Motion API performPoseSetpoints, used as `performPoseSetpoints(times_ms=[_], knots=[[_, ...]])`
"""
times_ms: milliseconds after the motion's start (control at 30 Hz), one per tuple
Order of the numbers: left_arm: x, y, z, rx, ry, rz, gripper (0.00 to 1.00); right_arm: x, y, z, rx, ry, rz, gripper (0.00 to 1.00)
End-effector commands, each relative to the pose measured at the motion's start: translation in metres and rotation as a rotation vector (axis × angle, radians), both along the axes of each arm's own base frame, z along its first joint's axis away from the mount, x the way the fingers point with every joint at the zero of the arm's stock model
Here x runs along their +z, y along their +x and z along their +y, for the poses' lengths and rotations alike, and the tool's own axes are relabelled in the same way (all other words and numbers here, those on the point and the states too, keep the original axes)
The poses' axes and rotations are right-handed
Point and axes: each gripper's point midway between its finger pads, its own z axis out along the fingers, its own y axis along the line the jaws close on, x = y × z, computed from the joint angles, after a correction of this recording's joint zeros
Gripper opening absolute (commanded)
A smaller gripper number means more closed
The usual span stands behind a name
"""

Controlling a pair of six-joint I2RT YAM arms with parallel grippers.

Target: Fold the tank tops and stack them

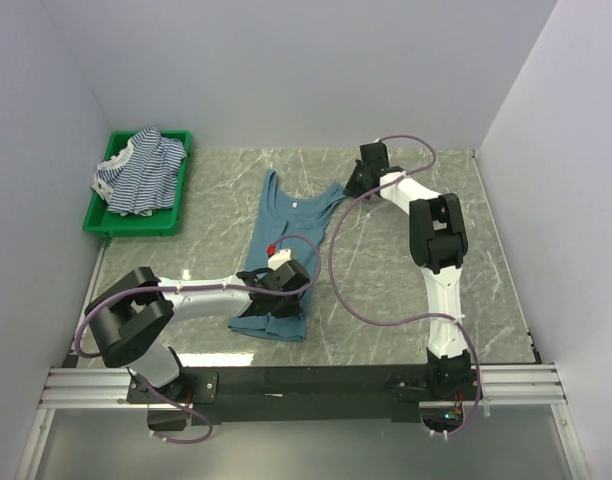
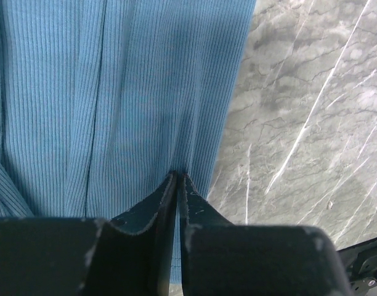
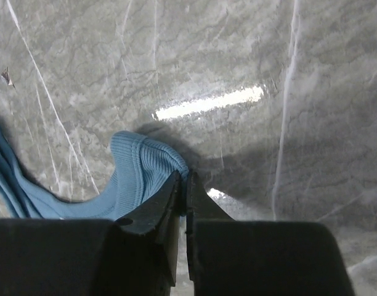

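One teal tank top point(image 1: 286, 215) lies lengthwise in the middle of the table point(image 1: 486, 260), straps toward the far wall and hem toward the arms, its near end bunched into folds. Two grippers are on it. The left gripper point(image 1: 289, 280) sits at the right-hand edge of the lower body, and the right gripper point(image 1: 358, 180) is at the end of the strap that reaches out to the right. The striped tops point(image 1: 141, 170) lie heaped in the one green bin point(image 1: 98, 222) at the far left corner, well apart from the teal one. Thin blue-and-white stripes show on the heap, but how many pieces it holds cannot be told. The overhead view gives this layout but not the fingertips; the wrist views do. In the left wrist view, the left gripper point(image 2: 179, 179) is clamped on the ribbed teal cloth point(image 2: 114, 92) just inside its edge, with bare marble to the right. In the right wrist view, the right gripper point(image 3: 183, 182) is pinched tight on the humped end of the strap point(image 3: 139, 166), with a bright glare on the stone behind it. The table is grey marble with pale veins. Plain pale walls point(image 1: 286, 70) enclose three sides, two purple cables point(image 1: 331, 270) loop over the surface, and a metal rail point(image 1: 286, 380) carries both bases.
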Motion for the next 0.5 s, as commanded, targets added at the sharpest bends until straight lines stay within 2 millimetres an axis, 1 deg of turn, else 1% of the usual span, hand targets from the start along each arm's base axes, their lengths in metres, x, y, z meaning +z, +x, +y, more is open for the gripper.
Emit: performPoseSetpoints(times_ms=[0,33,67,100,233,267,367,400,433,467], knots=[[-0.003,-0.005,0.005,-0.018,0.004,0.014,0.12,0.036,0.013,0.006,-0.033,0.024,-0.049,0.07],[-0.005,-0.007,0.006,-0.02,0.006,0.019,0.12,0.036,0.014,0.005,-0.038,0.021,-0.04,0.04],[-0.005,-0.007,0.006,-0.019,0.003,0.02,0.12,0.042,0.015,0.006,-0.042,0.019,-0.038,0.04],[-0.005,-0.008,0.005,-0.022,-0.001,0.02,0.12,0.044,0.016,0.006,-0.054,0.012,-0.038,0.04],[-0.008,-0.009,0.004,-0.03,-0.004,0.026,0.11,0.049,0.017,0.004,-0.085,-0.043,-0.027,0.04],[-0.009,-0.009,0.005,-0.03,-0.001,0.028,0.11,0.053,0.017,0.003,-0.09,-0.057,-0.025,0.04],[-0.009,-0.011,0.004,-0.038,-0.005,0.032,0.1,0.055,0.016,0.008,-0.097,-0.088,-0.026,0.04],[-0.01,-0.01,0.004,-0.038,-0.003,0.032,0.1,0.055,0.015,0.013,-0.093,-0.099,-0.027,0.05],[-0.009,-0.011,0.003,-0.042,-0.006,0.031,0.1,0.049,0.017,0.009,-0.107,-0.119,-0.018,0.06],[-0.009,-0.011,0.003,-0.046,-0.008,0.03,0.1,0.051,0.018,0.011,-0.106,-0.125,-0.016,0.07]])
